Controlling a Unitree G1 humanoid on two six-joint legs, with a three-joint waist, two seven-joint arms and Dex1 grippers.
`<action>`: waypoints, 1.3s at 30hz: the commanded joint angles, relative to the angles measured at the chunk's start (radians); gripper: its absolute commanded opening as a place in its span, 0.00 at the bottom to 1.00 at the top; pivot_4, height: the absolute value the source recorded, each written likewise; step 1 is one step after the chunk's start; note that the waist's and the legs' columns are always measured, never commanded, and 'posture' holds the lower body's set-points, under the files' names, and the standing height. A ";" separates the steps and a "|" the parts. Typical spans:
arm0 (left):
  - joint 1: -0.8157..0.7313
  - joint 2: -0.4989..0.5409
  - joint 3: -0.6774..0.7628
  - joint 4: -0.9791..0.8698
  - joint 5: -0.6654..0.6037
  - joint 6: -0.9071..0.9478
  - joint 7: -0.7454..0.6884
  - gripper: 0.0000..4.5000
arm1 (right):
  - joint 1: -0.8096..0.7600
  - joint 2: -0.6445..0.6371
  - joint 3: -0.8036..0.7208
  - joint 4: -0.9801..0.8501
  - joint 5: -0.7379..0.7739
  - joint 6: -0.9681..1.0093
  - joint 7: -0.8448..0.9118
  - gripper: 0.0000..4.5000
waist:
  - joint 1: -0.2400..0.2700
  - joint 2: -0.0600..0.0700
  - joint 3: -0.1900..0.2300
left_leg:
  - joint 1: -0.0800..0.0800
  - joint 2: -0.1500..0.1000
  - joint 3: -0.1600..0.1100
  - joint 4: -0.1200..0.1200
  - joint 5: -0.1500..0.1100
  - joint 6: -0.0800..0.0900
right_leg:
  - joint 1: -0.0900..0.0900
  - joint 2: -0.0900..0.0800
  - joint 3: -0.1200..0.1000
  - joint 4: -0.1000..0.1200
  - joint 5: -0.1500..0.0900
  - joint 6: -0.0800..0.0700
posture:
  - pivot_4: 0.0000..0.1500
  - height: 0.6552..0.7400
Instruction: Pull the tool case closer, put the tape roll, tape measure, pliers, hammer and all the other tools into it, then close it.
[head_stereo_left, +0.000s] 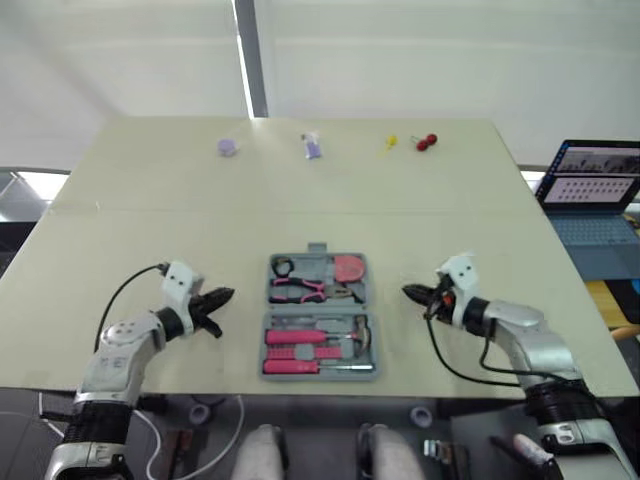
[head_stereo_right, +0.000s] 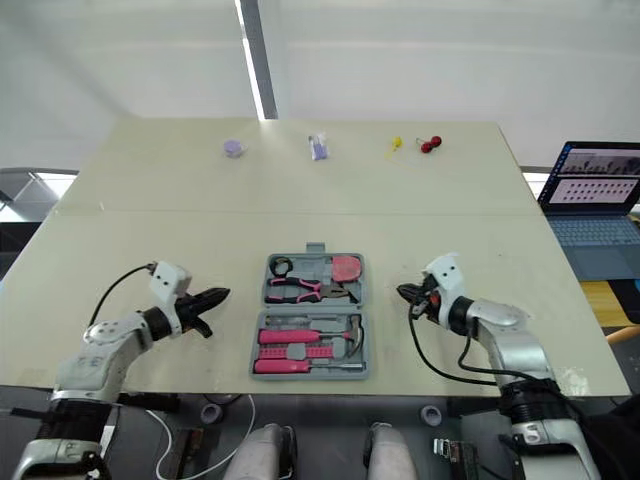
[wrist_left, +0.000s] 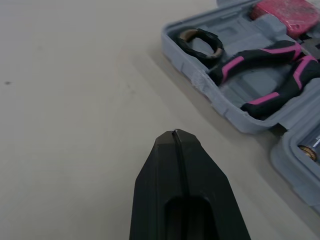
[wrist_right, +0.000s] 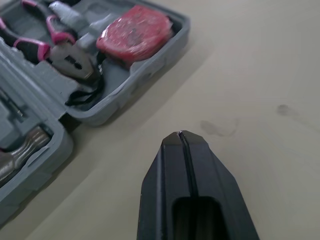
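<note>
Open grey plastic tool case (head_stereo_left: 318, 310) at centre of beige table (head_stereo_left: 300, 190), near front edge, hinge running left to right. In far half: black tape roll (head_stereo_left: 282, 267), pink-and-black-handled pliers (head_stereo_left: 300, 290) lying left to right, nose toward right, pink tape measure (head_stereo_left: 349, 268). Left gripper (head_stereo_left: 225, 297) and right gripper (head_stereo_left: 408, 292) flanking case, apart from it, tips aimed inward, both pinched fully together, holding nothing.

the tool case (wrist_right: 150, 75) is matt grey plastic on a smooth, matt table (wrist_left: 75, 125). at its 1 o'clock corner the tape measure (wrist_right: 134, 34) looks glossy plastic (the pliers (wrist_left: 250, 62) have rubbery-looking grips).
</note>
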 joint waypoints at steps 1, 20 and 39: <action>-0.021 -0.011 -0.023 0.022 0.021 -0.002 -0.017 0.00 | -0.024 0.006 0.034 -0.021 -0.022 0.015 0.025 0.01 | -0.001 0.000 0.000 | 0.000 0.000 0.000 0.000 0.000 0.000 | 0.000 0.000 0.000 0.000 0.000 0.000 | 1.00 1.00; -0.058 -0.122 -0.102 -0.006 0.028 0.060 -0.041 0.00 | -0.063 0.066 0.123 -0.026 -0.051 0.058 0.064 0.01 | 0.001 0.000 0.000 | -0.001 0.000 -0.001 0.003 0.002 0.000 | 0.000 0.000 -0.001 0.003 0.001 0.001 | 1.00 1.00; 0.002 -0.094 -0.106 -0.086 0.028 0.109 -0.077 0.00 | -0.008 0.062 0.131 -0.111 -0.044 0.108 0.096 0.01 | 0.001 0.000 0.000 | -0.001 0.000 -0.003 0.003 0.002 0.000 | 0.000 0.000 -0.002 0.004 0.000 0.001 | 1.00 1.00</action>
